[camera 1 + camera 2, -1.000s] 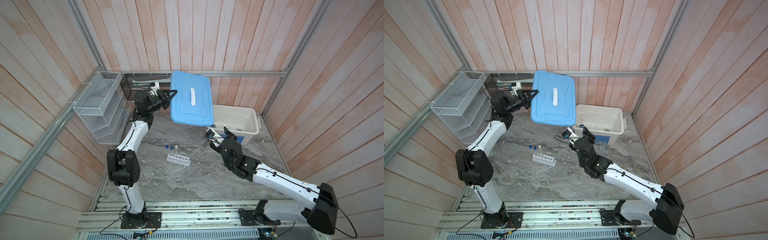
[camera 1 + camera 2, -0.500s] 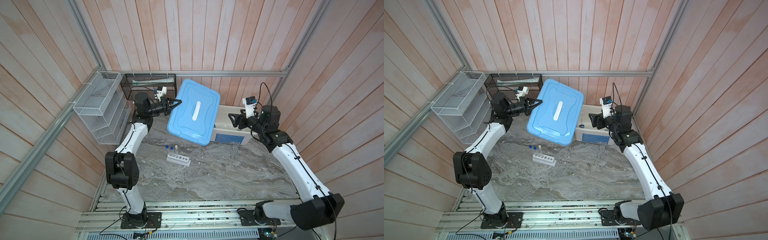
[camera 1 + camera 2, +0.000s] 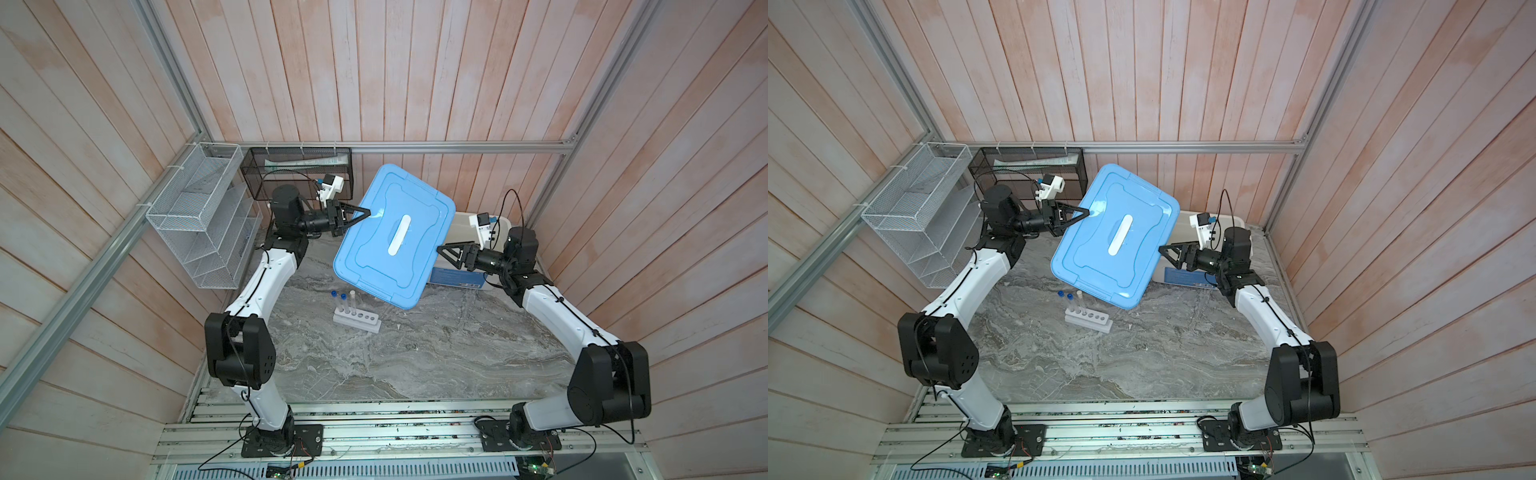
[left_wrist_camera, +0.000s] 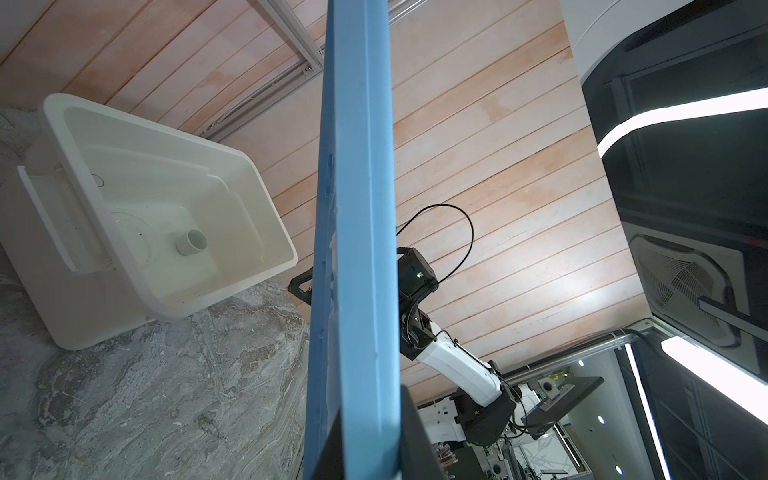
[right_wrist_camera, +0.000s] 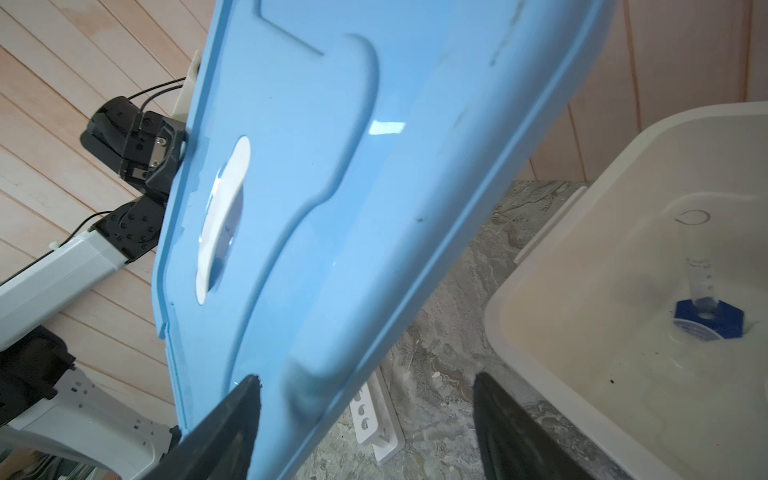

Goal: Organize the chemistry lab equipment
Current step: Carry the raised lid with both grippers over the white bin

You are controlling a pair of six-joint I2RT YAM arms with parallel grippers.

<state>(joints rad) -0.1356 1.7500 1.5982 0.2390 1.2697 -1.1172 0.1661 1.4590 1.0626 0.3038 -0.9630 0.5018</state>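
Left jaws clamped on blue lid edge, right jaws spread beside it.

The blue lid hides part of the bin from above — and part of the rack, right wrist view.

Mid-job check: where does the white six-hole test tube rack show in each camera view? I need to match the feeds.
Top view: white six-hole rack on the marble tabletop, left of centre, just below the big blue plastic lid.
Top view: the rack, same spot.
Left wrist: not in it.
Right wrist: the rack near the bottom edge, one end showing past the lid's rim.
Shared landmark: the blue lid, in all four.
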